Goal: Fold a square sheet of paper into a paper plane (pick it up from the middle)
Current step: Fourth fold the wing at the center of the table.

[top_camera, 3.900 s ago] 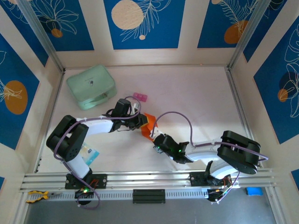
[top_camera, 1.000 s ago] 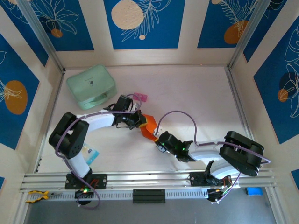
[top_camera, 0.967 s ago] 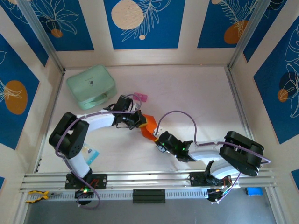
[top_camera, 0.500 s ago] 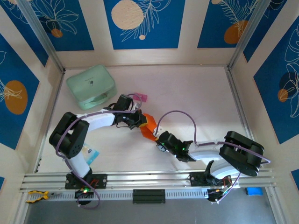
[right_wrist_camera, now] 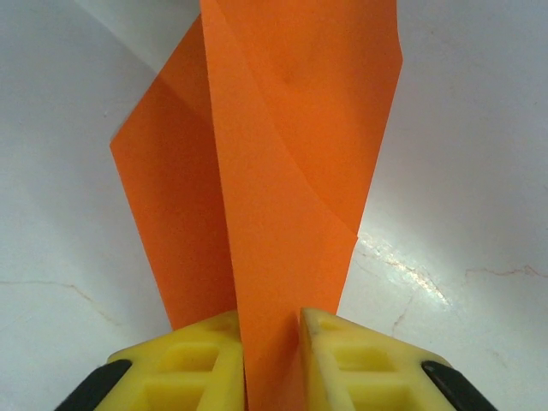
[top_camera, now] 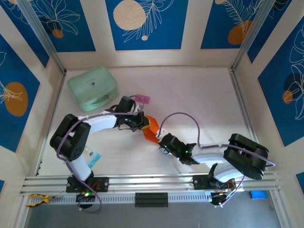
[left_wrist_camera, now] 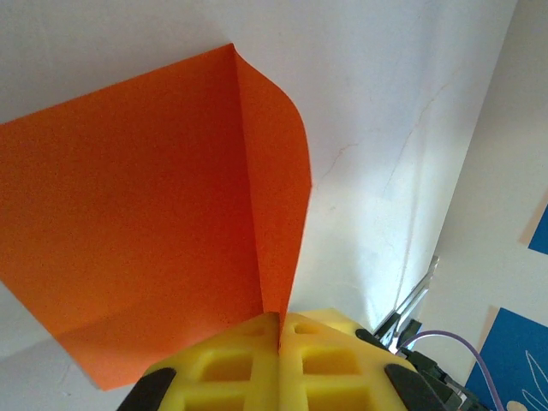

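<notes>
The square sheet of paper (top_camera: 152,129), bright orange and partly folded, is held just above the white table between my two grippers. My left gripper (top_camera: 141,121) is at its upper left end and my right gripper (top_camera: 159,139) at its lower right end. In the left wrist view the sheet (left_wrist_camera: 154,205) shows a sharp centre crease with one flap curling, and the yellow fingers (left_wrist_camera: 231,364) of the left gripper (left_wrist_camera: 279,318) are shut on that crease. In the right wrist view a folded flap of the paper (right_wrist_camera: 291,154) runs between the pads of the right gripper (right_wrist_camera: 272,321), which stand partly open around it. A paper plane is out of view.
A mint-green case (top_camera: 92,88) lies at the back left, with a small pink block (top_camera: 142,99) just behind the left gripper. A light blue card (top_camera: 92,157) lies by the left arm's base. The aluminium rail (top_camera: 152,183) runs along the near edge.
The left jaws narrowed onto the paper flap just over a second ago. Both arms and the sheet have hardly moved since then; earlier the right gripper shifted slightly.
</notes>
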